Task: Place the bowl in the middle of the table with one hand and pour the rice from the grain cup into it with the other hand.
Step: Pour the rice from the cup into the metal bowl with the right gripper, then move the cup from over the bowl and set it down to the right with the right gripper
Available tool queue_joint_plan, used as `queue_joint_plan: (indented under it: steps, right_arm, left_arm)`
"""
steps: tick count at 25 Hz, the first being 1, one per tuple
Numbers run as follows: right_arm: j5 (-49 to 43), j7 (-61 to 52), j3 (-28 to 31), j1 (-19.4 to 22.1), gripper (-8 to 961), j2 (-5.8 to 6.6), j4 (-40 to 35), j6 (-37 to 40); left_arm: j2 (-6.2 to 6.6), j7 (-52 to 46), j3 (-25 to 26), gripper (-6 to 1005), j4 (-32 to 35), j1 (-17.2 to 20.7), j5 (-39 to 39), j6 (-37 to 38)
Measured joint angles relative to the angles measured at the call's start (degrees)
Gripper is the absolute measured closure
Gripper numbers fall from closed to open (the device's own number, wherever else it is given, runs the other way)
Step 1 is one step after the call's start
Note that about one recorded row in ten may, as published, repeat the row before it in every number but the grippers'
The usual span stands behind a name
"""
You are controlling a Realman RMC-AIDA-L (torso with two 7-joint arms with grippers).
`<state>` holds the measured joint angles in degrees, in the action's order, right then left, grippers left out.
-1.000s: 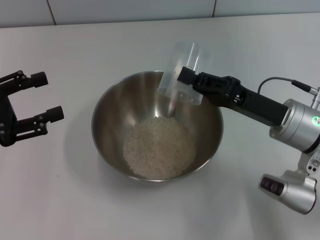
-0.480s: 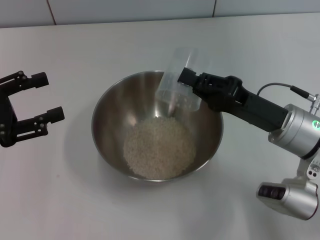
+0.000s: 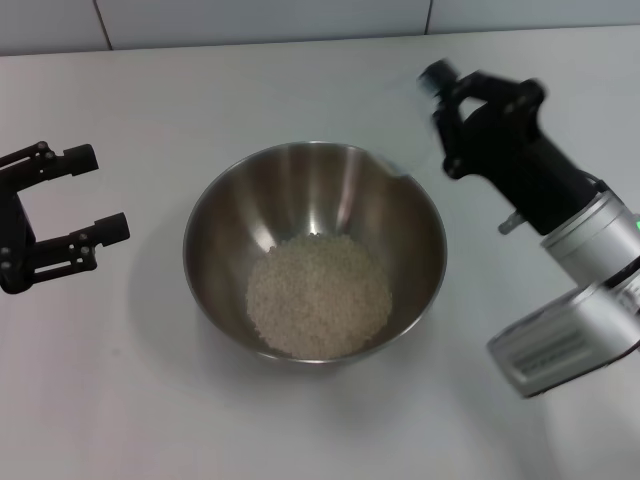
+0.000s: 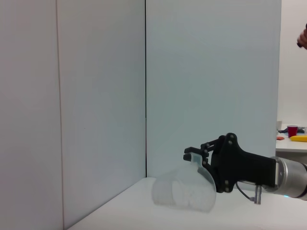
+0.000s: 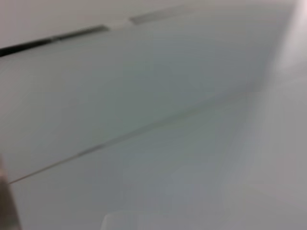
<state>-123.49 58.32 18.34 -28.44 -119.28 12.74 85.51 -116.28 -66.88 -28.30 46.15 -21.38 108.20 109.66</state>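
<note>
Rice (image 3: 318,295) now lies in the bowl (image 3: 225,205); I have swung the right gripper (image 3: 470,105) clear, apparently clamping the grain cup (image 4: 184,189), left gripper (image 3: 85,195) spread.

Head view downward; wrist views wallward.

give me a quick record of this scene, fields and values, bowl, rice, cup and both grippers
bowl: upright on the table
rice: pale heap in the bowl's bottom
cup: in the right gripper, seen from the left wrist view; hidden in the head view
right gripper: beyond the bowl's far right rim, off the bowl
left gripper: open, empty, left of the bowl
</note>
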Motion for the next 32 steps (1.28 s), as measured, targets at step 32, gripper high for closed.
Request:
queue_joint_plan:
  steps: [32]
  right_arm:
    - [-4.47,-90.4,-6.7,3.24,935,0.63,-30.9,-2.6]
  left_arm:
    - [0.13,1.52,-0.49,214,-0.32,-0.59,0.09,-0.42]
